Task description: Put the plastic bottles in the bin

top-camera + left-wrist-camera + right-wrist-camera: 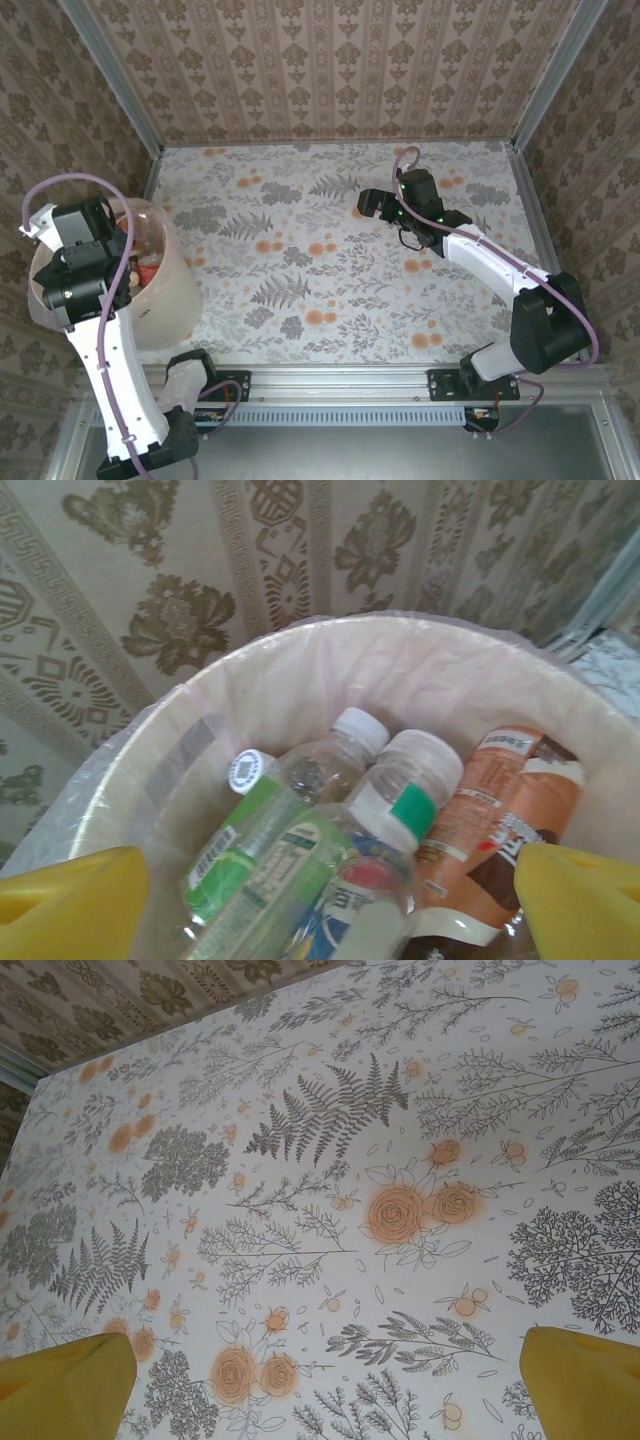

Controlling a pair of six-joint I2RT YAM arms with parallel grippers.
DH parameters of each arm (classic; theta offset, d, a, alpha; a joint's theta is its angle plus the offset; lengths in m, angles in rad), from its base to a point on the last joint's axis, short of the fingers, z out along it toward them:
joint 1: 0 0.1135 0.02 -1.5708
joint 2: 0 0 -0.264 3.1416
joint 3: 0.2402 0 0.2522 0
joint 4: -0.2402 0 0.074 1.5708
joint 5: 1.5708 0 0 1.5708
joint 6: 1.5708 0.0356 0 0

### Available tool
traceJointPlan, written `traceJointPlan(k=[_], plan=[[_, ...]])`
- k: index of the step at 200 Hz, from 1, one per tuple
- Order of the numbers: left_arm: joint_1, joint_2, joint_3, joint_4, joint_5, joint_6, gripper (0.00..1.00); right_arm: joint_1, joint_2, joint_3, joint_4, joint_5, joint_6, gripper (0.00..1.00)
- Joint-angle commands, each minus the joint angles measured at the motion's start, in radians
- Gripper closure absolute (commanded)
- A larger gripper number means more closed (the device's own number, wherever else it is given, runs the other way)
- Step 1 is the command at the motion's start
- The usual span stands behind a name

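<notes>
At the near edge of the table (330,270), the 2 arm bases sit on a metal rail (340,385). Just beyond the left base, at the table's left edge, stands the bin (170,290), a round pale bucket lined with a clear bag. The left arm rises from its base and bends over the bin's mouth. There the left gripper (325,910) hangs above the opening, its 2 yellow fingers (70,905) spread wide and gripping nothing.

Below it, inside the bin, the plastic bottles (350,830) lie in a heap, at least 5 of them. They include:
- a green-labelled bottle (235,845) with a printed white cap
- a clear bottle (335,755) with a white cap
- another white-capped one with a green tag (405,790)
- a blue-labelled bottle (345,910) nearest the fingers
- an orange and brown one (490,820) against the right wall of the bin

Farther out, the right arm reaches from its base toward the far right part of the table. The right gripper (325,1385) hovers over the floral cloth, fingers wide apart and holding nothing. Behind the table rises the patterned wall (330,70)
</notes>
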Motion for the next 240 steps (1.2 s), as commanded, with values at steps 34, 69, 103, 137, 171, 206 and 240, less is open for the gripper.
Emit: traceJointPlan(k=[34, 69, 103, 137, 171, 206, 240], plan=[[-0.053, -0.036, 0.025, 0.132, 0.327, 0.025, 0.04, 0.006, -0.058, -0.030, -0.002, 0.046, -0.031, 0.00], [-0.239, -0.040, -0.003, 0.273, 0.401, 0.032, 0.02, 0.005, -0.157, -0.087, 0.016, 0.111, -0.044, 0.00], [-0.468, -0.003, -0.082, 0.465, 0.377, 0.088, 0.00, 0.002, -0.231, -0.153, 0.025, 0.178, -0.065, 0.00], [-0.537, 0.050, -0.165, 0.648, 0.471, 0.129, 0.00, -0.006, -0.301, -0.215, 0.028, 0.252, -0.098, 0.00], [-0.539, 0.090, -0.279, 0.816, 0.558, 0.135, 0.00, -0.016, -0.364, -0.279, 0.050, 0.336, -0.142, 0.00], [-0.539, 0.113, -0.450, 0.964, 0.575, 0.186, 0.00, -0.031, -0.412, -0.349, 0.085, 0.411, -0.177, 0.00], [-0.539, 0.145, -0.564, 1.042, 0.548, 0.274, 0.00, -0.055, -0.421, -0.401, 0.140, 0.483, -0.224, 0.00]])
